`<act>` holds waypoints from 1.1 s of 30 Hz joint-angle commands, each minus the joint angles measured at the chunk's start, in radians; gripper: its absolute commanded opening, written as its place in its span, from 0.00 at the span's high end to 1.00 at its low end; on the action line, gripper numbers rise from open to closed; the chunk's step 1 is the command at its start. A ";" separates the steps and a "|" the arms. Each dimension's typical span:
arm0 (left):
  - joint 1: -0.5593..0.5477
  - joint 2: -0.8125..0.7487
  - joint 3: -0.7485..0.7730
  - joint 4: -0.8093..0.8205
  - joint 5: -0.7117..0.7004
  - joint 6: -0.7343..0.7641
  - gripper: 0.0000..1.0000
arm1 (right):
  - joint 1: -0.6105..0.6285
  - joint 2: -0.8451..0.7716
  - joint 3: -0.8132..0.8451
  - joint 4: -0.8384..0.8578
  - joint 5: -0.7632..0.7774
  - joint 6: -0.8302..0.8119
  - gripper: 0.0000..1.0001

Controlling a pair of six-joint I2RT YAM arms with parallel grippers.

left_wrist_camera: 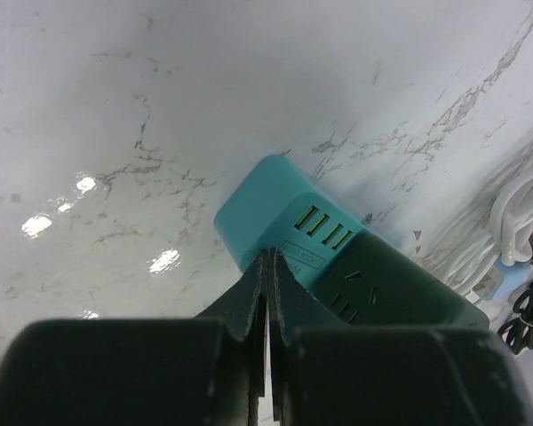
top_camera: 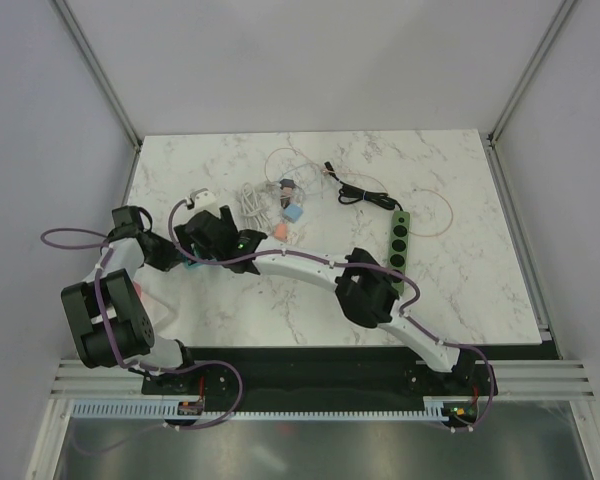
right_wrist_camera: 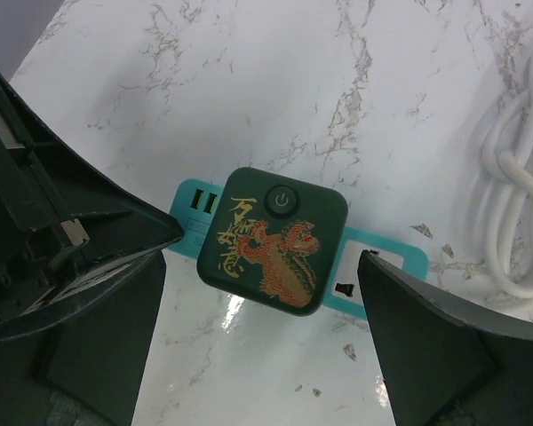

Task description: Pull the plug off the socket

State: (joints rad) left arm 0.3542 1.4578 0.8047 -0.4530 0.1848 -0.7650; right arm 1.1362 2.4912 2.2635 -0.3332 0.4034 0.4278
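The teal socket lies flat on the marble table, towards its left side, with the dark green plug seated on top. The right gripper hangs over it with jaws wide, one finger on either side of the plug and clear of its sides; the left gripper has its jaws closed to a sliver, holding nothing, tips at the socket's end.

If those tips bear down too lightly, the socket will likely lift with the plug; the plug's smooth sides may slip from the pads; a skewed pull could bind the pins.

The pins are hidden; whether the left tips truly press on the socket is unclear; from above, the arms cover the plug; the white cable is cut off at the edge.
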 commanded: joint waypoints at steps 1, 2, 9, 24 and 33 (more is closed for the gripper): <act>0.008 0.004 -0.032 0.016 0.013 -0.030 0.98 | 0.013 0.032 0.059 0.036 0.032 -0.037 0.04; 0.008 0.004 -0.036 0.017 0.016 -0.028 0.98 | 0.014 0.038 0.062 0.037 0.035 -0.040 0.05; 0.011 -0.010 -0.029 0.036 0.035 -0.027 0.98 | 0.016 0.058 0.060 0.037 0.080 -0.024 0.15; 0.002 0.065 -0.028 0.062 0.081 -0.076 0.98 | 0.016 0.041 -0.005 0.085 0.060 -0.055 0.42; -0.014 0.084 -0.082 0.072 0.079 -0.105 0.98 | 0.027 0.006 -0.032 0.146 0.070 -0.038 0.98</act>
State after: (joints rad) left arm 0.3527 1.5063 0.7830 -0.3485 0.3084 -0.8440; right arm 1.1545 2.5401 2.2337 -0.2420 0.4721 0.3782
